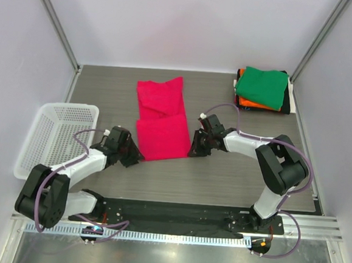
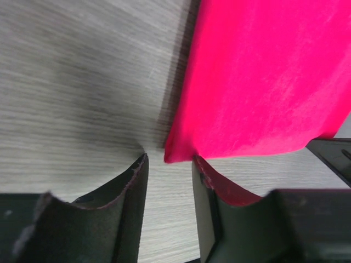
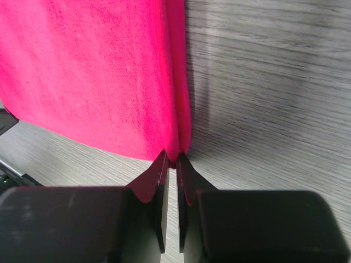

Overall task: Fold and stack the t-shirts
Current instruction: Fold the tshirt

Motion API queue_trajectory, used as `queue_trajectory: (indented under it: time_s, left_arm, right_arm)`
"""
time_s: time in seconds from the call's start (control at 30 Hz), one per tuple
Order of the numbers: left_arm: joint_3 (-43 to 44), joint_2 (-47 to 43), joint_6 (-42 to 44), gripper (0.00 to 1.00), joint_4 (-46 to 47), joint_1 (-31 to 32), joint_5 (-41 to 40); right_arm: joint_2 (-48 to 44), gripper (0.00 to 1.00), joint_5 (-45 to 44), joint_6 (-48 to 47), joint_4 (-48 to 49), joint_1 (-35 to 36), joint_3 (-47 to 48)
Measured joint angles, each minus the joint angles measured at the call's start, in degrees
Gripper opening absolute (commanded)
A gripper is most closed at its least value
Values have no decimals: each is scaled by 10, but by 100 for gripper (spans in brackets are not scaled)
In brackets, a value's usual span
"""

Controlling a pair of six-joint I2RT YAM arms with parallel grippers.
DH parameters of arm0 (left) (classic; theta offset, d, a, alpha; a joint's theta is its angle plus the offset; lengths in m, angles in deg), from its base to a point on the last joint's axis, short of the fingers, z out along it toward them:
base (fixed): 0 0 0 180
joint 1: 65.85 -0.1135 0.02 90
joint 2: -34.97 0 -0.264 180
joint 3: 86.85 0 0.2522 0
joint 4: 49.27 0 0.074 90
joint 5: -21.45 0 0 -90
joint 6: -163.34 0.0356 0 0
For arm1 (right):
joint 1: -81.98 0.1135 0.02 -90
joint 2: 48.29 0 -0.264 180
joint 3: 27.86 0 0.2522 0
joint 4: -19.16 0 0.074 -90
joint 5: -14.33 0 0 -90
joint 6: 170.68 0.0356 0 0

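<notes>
While both arms stretch forward and low over the grey wood-grain table (image 1: 220, 184), their wrists angle inward toward the bright pink-red cloth t-shirt (image 1: 161, 130), which lies partly folded at mid-table. The left gripper (image 2: 169, 164) sits at the shirt's near left corner. Its dark fingers (image 2: 129, 192) stand apart, with the corner at the mouth of the gap and not pinched. The right gripper (image 3: 171, 160) is at the near right corner, its fingers nearly together and nipping the folded edge.

From above, both sets of fingers are visible at the shirt's near corners. Each wrist view cuts off most of the shirt. On the far right, a green folded t-shirt (image 1: 262, 86) covers a stack, and only thin orange and dark edges show beneath. A white plastic mesh basket (image 1: 57, 134) sits at the left.
</notes>
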Motion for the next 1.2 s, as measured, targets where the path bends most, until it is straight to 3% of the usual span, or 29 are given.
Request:
queue_trajectory:
  time_s: [0.1,0.2,0.23,0.33,0.6,0.83,1.0,1.2]
  left_arm:
    - [-2,10,-3,33,21,3,0]
    - [-2,24,-11,19,41,7,-2]
    - [-3,28,-12,10,46,8,-3]
    - [-3,34,-15,0,54,10,-5]
    - [5,-17,-25,0,-9,50,-26]
    - [47,-131,-57,0,-136,139,-51]
    - [64,-209,-98,0,-228,201,-65]
    - [132,-237,-132,0,-327,256,-76]
  right_arm:
    - [0,10,2,0,2,0,-1]
    - [1,4,2,0,3,0,-1]
    - [2,3,3,0,3,0,-1]
    - [3,1,6,0,6,-1,-1]
    - [-32,1,12,0,-2,-3,-33]
    - [-184,1,6,17,-84,11,-92]
    - [-331,1,-20,57,-168,76,-105]
    - [-445,1,-66,127,-272,169,-103]
